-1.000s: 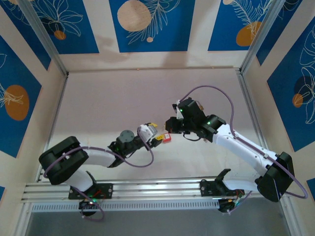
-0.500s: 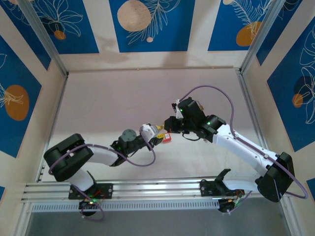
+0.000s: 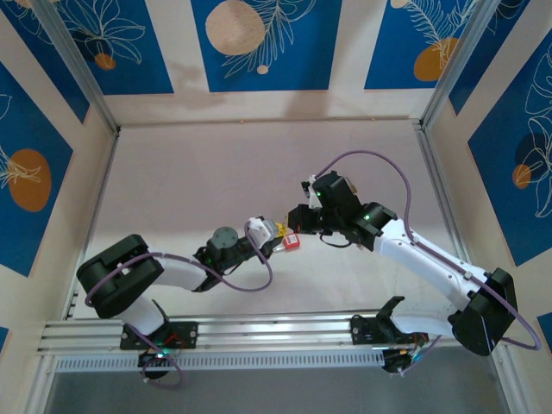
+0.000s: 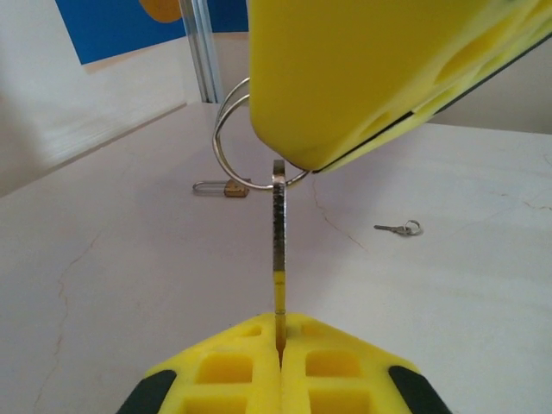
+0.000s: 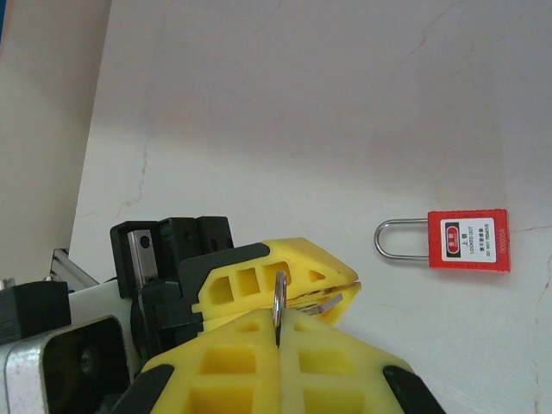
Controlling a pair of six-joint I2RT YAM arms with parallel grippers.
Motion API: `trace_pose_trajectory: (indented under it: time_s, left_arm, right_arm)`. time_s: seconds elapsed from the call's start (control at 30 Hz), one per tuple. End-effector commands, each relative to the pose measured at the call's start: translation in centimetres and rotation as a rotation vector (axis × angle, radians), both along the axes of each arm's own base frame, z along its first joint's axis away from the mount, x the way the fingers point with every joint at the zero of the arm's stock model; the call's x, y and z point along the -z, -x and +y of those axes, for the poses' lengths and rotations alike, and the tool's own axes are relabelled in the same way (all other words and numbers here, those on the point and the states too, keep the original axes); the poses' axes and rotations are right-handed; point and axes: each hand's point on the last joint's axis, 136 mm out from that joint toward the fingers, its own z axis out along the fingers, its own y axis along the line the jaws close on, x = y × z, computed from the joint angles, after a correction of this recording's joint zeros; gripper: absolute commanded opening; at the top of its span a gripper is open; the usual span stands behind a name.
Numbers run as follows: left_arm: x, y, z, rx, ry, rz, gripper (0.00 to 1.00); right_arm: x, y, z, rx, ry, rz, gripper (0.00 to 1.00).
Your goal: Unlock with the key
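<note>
Mid-air above the table (image 3: 216, 172), the left gripper (image 4: 279, 345) is clamped shut on the blade end of the key (image 4: 278, 233), which its wrist view shows edge-on. The right gripper (image 5: 278, 332) is closed on the key ring (image 5: 279, 297) at the other end, so the key spans the gap between the two sets of fingertips, its long axis in line with both. Neither arm is nearer; both have hold of it. The red padlock (image 5: 466, 241) lies flat on the table, unheld, just beside the meeting fingertips in the overhead view. From the right wrist it sits ahead and to the right, shackle pointing left. A brass padlock (image 4: 231, 188) and a second small key (image 4: 397, 228) lie further off (neither touched). Against the frame a second back, the left arm has edged closer to the right gripper and its jaws have come together on the blade; the right arm and red padlock have not shifted. Judgement: a handover is in progress — the right gripper would need to release the ring next — and the edge grip looks slight, so slippage is the risk.
</note>
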Motion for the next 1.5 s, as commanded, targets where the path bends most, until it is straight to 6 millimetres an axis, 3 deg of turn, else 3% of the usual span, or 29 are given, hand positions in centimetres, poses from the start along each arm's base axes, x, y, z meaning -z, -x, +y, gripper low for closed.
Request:
trace_pose_trajectory:
  time_s: [0.0,0.5,1.1,1.27,1.4,1.47]
  left_arm:
    - [-1.4,0.3,0.0,0.016,0.022,-0.041,0.00]
    - [-1.8,0.6,0.8,0.017,-0.059,-0.060,0.00]
    - [-2.1,-0.2,1.0,-0.004,-0.063,-0.034,0.00]
    - [-2.0,-0.1,0.3,0.039,-0.089,0.029,0.00]
    - [-1.8,-0.6,-0.1,0.046,-0.156,0.104,0.00]
    - [-1.7,-1.0,0.0,0.048,-0.187,0.146,0.00]
  right_arm:
    - [-0.1,0.3,0.0,-0.002,-0.011,-0.004,0.00]
    - [2.7,0.1,-1.3,0.038,0.006,0.043,0.00]
    - [3.5,0.5,-1.5,0.039,-0.022,0.057,0.00]
    - [2.0,0.3,-1.5,0.032,-0.077,0.009,0.13]
    - [0.0,-0.2,-2.5,0.060,-0.121,-0.080,0.44]
    - [-1.3,-0.6,-3.6,0.098,-0.153,-0.144,0.52]
